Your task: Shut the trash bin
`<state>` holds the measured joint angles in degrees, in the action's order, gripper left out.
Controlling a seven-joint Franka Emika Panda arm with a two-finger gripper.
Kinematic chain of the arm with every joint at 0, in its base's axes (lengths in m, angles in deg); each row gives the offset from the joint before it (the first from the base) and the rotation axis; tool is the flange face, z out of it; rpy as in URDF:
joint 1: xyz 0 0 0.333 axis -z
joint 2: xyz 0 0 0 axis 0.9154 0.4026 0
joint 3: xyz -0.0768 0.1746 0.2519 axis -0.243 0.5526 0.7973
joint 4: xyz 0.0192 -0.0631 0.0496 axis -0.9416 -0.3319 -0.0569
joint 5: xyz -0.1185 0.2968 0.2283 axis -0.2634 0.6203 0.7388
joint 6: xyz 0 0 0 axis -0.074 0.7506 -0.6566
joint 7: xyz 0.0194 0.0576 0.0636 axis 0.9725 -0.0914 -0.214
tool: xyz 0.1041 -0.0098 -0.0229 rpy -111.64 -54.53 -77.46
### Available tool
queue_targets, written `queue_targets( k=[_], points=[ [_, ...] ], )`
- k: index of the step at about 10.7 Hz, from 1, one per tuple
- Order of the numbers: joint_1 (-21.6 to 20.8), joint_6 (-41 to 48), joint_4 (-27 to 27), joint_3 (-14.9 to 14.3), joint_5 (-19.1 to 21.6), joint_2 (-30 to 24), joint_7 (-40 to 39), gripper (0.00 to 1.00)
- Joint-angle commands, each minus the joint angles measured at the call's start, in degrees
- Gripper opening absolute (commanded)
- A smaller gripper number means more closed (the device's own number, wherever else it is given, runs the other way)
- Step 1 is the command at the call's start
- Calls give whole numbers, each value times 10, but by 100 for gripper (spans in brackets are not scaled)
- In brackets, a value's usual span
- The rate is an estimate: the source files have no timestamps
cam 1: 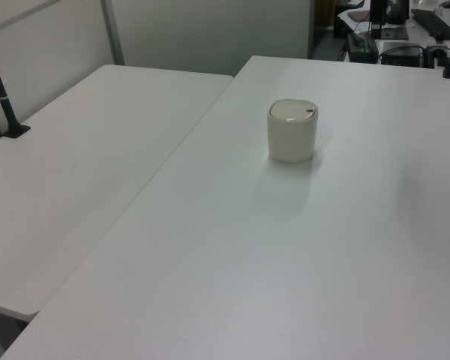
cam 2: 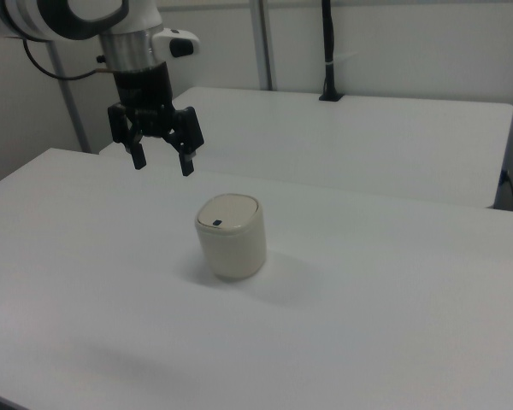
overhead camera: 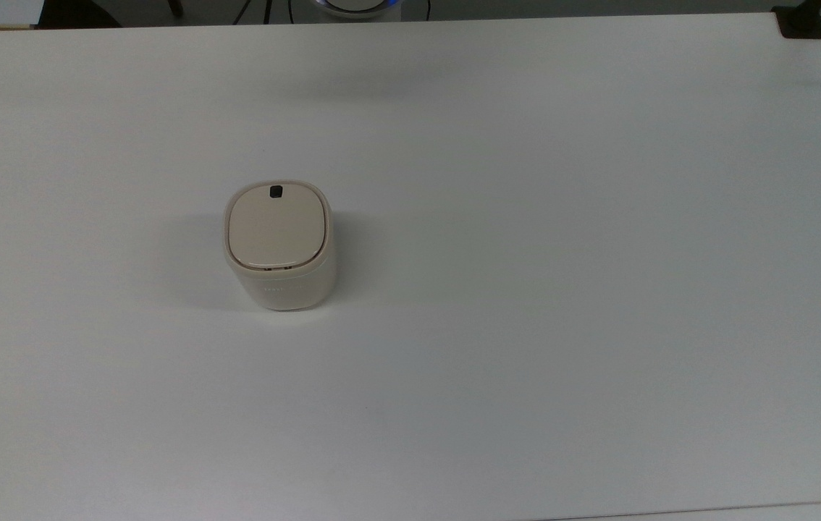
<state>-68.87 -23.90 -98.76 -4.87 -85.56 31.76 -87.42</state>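
We see the gripper point(cam 2: 161, 161) in the right view, hanging in the air above the white table point(cam 2: 393, 325). Its two black fingers point(cam 2: 188, 154) point down and stand clearly apart, so the hand is wide open. Nothing is between the fingers, and they touch nothing. The gripper is higher than the trash bin point(cam 2: 231, 237) and off toward the right view's left of it, well clear of the lid point(cam 2: 227, 211).

The trash bin stands upright on the table. It is a small cream-beige bin with a rounded-square form. In the top view the trash bin point(overhead camera: 278, 244) shows its flat lid point(overhead camera: 276, 228) lying level inside the rim, so the bin is closed and we cannot see what is inside. A small black button point(overhead camera: 276, 192) sits on the lid near the edge that is toward the top view's upper side. In the left view the trash bin point(cam 1: 292, 132) also has the lid down.

Around the bin the table point(overhead camera: 562, 289) is plain white. Beyond the bin, in the right view, a second white table point(cam 2: 385, 137) carries a black pole point(cam 2: 328, 51) on a small base. In the left view a second table point(cam 1: 75, 187) stands beside the bin's table, with a black pole point(cam 1: 1, 94) at its far edge. Dark equipment point(cam 1: 375, 37) stands behind the bin's table in the left view.
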Motion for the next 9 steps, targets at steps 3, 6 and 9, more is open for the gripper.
queue_targets(
  k=[3, 6, 9],
  points=[
    [41, -2, 2, 26, 20, -8, -42, 100],
    [40, -2, 2, 25, 22, -8, -35, 100],
    [37, -2, 2, 25, 21, -5, -35, 100]
  ],
)
